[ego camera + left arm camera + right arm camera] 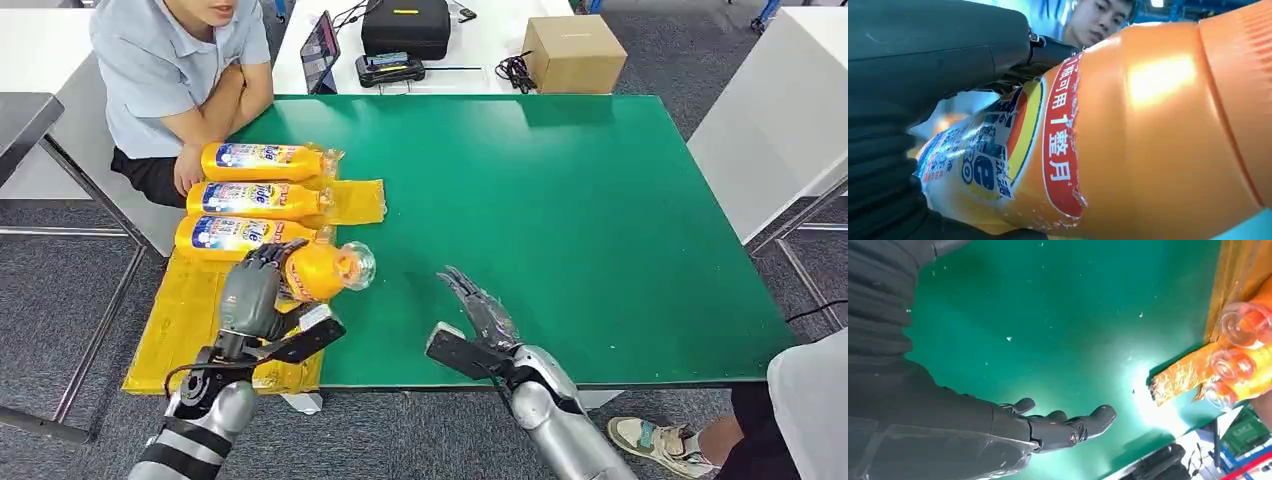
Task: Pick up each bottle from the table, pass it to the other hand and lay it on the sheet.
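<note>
A green-topped table (560, 220) stands on grey carpet (60, 300). Beyond its far edge is a white table (480, 45) carrying a cardboard box (574, 53), a black case (405, 25) and a tablet (320, 50) — white furniture (770, 130) flanks the right side.

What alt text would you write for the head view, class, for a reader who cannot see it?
The robot's left hand holds an orange bottle over a yellow sheet where three bottles lie. Its right hand hovers open above the green table.
</note>
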You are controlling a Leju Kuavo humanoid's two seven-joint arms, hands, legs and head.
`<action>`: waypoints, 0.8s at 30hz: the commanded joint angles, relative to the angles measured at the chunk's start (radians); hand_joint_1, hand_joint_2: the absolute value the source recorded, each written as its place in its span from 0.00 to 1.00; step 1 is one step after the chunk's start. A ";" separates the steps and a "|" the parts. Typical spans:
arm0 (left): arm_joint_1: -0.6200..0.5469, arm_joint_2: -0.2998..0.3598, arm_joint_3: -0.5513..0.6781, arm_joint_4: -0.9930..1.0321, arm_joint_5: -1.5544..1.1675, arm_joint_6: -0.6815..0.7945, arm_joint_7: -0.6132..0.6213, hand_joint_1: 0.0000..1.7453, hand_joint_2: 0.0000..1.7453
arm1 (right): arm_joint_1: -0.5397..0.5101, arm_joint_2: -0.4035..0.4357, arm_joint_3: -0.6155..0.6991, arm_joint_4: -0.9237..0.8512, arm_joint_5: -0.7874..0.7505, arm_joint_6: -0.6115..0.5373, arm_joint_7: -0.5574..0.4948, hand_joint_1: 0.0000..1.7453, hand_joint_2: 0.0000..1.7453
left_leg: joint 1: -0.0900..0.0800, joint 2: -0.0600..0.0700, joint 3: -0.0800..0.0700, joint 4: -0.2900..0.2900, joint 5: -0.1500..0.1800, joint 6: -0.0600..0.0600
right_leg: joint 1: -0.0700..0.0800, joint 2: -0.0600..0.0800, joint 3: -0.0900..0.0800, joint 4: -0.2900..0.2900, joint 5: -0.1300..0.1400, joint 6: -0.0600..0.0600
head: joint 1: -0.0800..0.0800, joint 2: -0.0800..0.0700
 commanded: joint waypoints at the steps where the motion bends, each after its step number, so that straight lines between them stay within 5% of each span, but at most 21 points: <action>1: -0.123 0.079 0.024 0.273 -0.170 -0.023 0.096 0.96 1.00 | -0.034 0.012 -0.018 0.019 -0.018 0.035 -0.021 0.00 1.00 | 0.001 0.001 0.002 0.000 0.000 -0.002 | 0.001 0.000 0.002 0.000 0.000 -0.002 | 0.000 0.000; 10: -0.127 0.079 0.023 0.281 -0.171 -0.020 0.096 0.96 1.00 | -0.036 0.012 -0.018 0.020 -0.017 0.035 -0.021 0.00 1.00 | 0.002 0.001 0.002 0.000 -0.001 -0.002 | 0.002 0.000 0.003 0.000 -0.001 -0.002 | 0.000 0.000; 11: -0.127 0.079 0.023 0.281 -0.171 -0.020 0.096 0.87 1.00 | -0.036 0.012 -0.018 0.020 -0.017 0.035 -0.021 0.00 1.00 | 0.001 0.001 0.001 0.000 0.000 -0.001 | 0.001 0.000 0.001 0.000 0.000 -0.002 | 0.000 0.000; 17: -0.226 0.069 0.021 0.536 -0.235 -0.027 0.118 0.90 1.00 | -0.063 0.021 0.000 0.047 -0.037 0.060 -0.037 0.00 1.00 | 0.001 0.000 0.001 0.000 0.000 -0.001 | 0.001 0.000 0.002 0.000 0.000 -0.002 | 0.000 0.000; 19: -0.261 0.065 0.003 0.630 -0.277 -0.006 0.118 0.82 1.00 | -0.073 0.022 0.007 0.056 -0.047 0.066 -0.042 0.00 1.00 | 0.000 0.000 0.001 0.000 0.001 -0.001 | 0.000 0.000 0.001 0.000 0.000 -0.001 | 0.000 0.000; 21: -0.269 0.060 0.004 0.660 -0.274 -0.018 0.113 0.60 1.00 | -0.076 0.022 0.008 0.057 -0.051 0.067 -0.044 0.00 1.00 | 0.002 0.001 0.003 0.000 0.000 -0.002 | 0.002 0.001 0.003 0.000 0.000 -0.003 | 0.000 0.000; 22: -0.283 0.060 -0.010 0.696 -0.301 -0.004 0.120 0.29 1.00 | -0.081 0.022 0.011 0.062 -0.055 0.069 -0.047 0.00 1.00 | 0.002 0.001 0.004 0.000 0.000 -0.003 | 0.002 0.001 0.004 0.000 0.000 -0.003 | 0.000 0.000; 24: -0.294 0.065 -0.025 0.730 -0.329 0.016 0.125 0.31 1.00 | -0.089 0.023 0.016 0.072 -0.061 0.071 -0.052 0.00 1.00 | 0.003 0.003 0.005 0.000 -0.001 -0.003 | 0.003 0.001 0.005 0.000 -0.001 -0.004 | 0.000 0.000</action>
